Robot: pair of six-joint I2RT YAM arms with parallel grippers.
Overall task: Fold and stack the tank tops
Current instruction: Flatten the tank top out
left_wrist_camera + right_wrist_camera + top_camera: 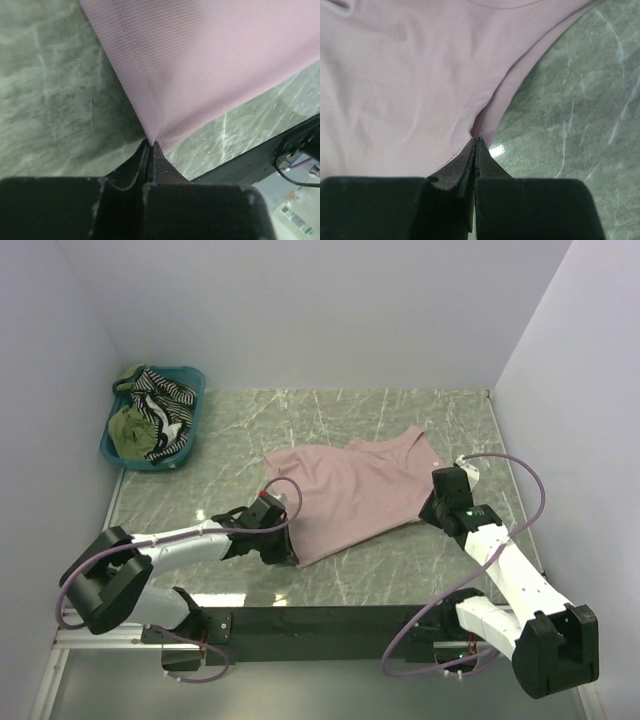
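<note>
A dusty pink tank top (350, 490) lies spread on the green marble table (400, 410), straps toward the back right. My left gripper (285, 552) is shut on its near-left hem corner; the left wrist view shows the pink cloth (200, 65) pinched at the left gripper's tips (150, 144). My right gripper (432, 512) is shut on the pink top's right edge near the armhole; in the right wrist view the pink top's seam (490, 95) bunches at the right gripper's tips (478, 138). An olive green tank top (130, 428) and a black-and-white striped one (165, 395) lie crumpled in the basket.
A teal plastic basket (190, 445) stands at the back left corner of the table. White walls close in the left, back and right sides. A black rail (330, 620) carrying the arm bases runs along the near edge, with purple cables looping off both arms.
</note>
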